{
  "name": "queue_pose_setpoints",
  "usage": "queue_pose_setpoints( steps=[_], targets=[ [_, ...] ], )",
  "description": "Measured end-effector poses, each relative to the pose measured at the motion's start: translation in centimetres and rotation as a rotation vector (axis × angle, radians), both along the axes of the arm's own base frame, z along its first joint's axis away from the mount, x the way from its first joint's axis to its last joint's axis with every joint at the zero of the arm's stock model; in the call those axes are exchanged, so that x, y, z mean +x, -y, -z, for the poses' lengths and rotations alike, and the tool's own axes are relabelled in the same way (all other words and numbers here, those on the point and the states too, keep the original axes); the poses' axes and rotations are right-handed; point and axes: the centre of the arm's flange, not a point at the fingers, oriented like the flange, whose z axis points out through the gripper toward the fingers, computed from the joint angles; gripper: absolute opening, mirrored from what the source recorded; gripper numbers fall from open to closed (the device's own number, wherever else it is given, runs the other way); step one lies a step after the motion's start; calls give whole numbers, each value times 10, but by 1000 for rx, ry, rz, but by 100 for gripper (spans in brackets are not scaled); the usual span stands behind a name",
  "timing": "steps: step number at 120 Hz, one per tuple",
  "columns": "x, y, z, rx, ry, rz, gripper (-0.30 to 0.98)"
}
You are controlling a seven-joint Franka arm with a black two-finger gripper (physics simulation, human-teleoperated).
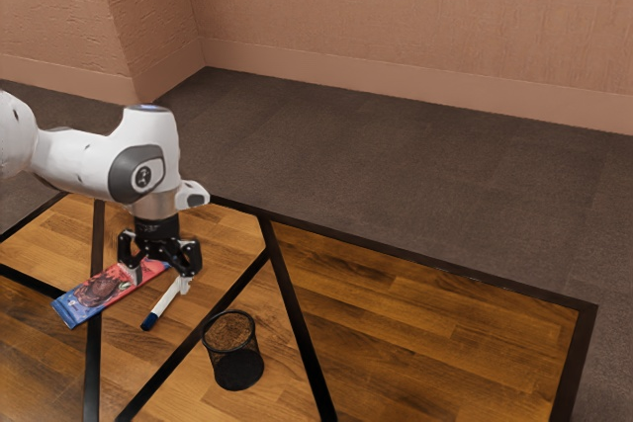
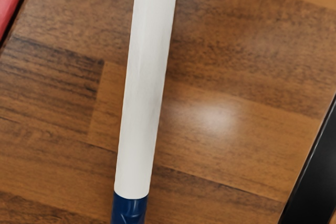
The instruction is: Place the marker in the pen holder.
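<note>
And the gripper is spread wide, nothing gripped; the marker is seen with its white end near one fingertip.

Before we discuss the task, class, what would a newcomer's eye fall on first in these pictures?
Probably the white arm, entering from the exterior view's left, its black gripper low over the table near a bright red-and-blue packet. In the wrist view, the large white marker, blue at one end, stands out against brown wood.
</note>
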Motion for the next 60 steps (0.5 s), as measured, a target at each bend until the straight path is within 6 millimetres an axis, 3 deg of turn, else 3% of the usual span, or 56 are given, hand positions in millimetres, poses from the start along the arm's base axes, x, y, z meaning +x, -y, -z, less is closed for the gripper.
queue_pose_setpoints(
  steps=[27,39,60],
  targets=[
    [14,-10,34,2,51,-15,68],
    [29,-13,42,4,75,-7,68],
    [38,-31,51,8,93,-19,68]
  ],
)
